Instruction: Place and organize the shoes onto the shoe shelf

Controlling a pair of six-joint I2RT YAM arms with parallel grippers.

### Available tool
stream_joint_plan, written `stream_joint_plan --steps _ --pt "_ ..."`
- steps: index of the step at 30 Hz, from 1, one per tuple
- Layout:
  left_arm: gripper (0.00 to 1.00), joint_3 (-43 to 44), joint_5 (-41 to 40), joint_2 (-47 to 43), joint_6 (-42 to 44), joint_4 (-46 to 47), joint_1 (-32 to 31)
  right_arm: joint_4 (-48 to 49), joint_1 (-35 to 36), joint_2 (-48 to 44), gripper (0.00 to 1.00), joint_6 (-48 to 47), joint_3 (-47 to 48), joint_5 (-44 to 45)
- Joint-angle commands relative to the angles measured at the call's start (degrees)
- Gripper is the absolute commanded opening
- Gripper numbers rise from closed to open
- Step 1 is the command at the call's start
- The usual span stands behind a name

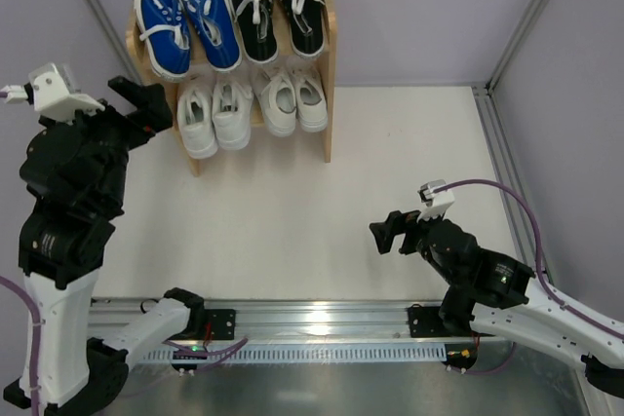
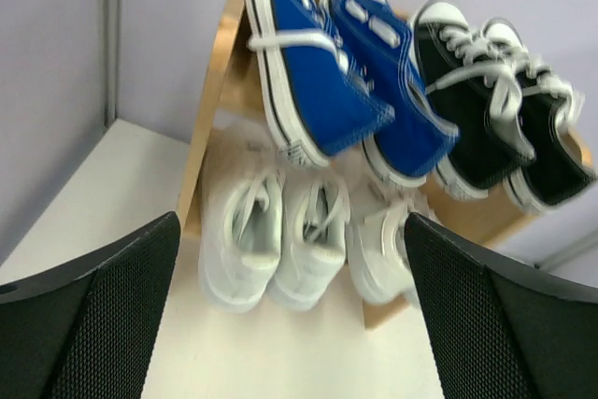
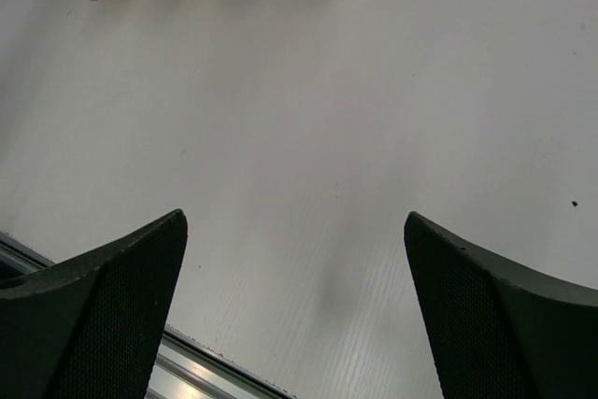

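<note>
Left gripper (image 2: 291,221), right gripper (image 3: 294,221) gape empty; left wrist view barely shows rightmost white shoe (image 1: 310,99).

Eight shoes (image 1: 255,7) on shoe shelf (image 1: 329,94)

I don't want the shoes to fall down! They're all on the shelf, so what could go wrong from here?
1. The left arm has its jaws open right beside the light wooden two-tier shoe shelf. Swinging away, it might bump the shelf and shake the shoes.
2. The leftmost blue canvas sneaker with white laces sits at the top tier's left edge, heel poking forward. A knock could tip it off.
</note>
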Motion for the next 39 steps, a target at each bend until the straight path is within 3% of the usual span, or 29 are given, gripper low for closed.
stream_joint_plan --steps 1,8,14,22,28,39 --pt "1.0 -4.22 9.85 -5.98 -3.83 -7.67 0.12 5.3 -0.12 -0.04 0.98 -3.35 1.66 -1.52" --pt "1.0 -9.23 15.49 -13.28 -1.3 -21.29 0.12 7.05 -0.12 3.2 0.98 -5.11 5.17 -1.52" --pt "1.0 -21.52 20.5 -24.09 -0.06 -21.57 -0.05 7.58 -0.12 6.81 0.98 -2.22 8.87 -0.55" --pt "1.0 -34.54 19.71 -33.85 0.29 -20.34 -1.37 11.27 -0.12 4.97 0.98 -3.44 9.31 -0.03" --pt "1.0 -37.53 19.1 -37.1 0.73 -19.38 -1.46 11.37 -0.12 3.57 0.98 -6.95 9.75 2.34" --pt "1.0 -35.34 15.94 -37.46 0.91 -19.99 -1.55 13.3 -0.12 -0.48 0.98 -7.83 5.09 3.75"
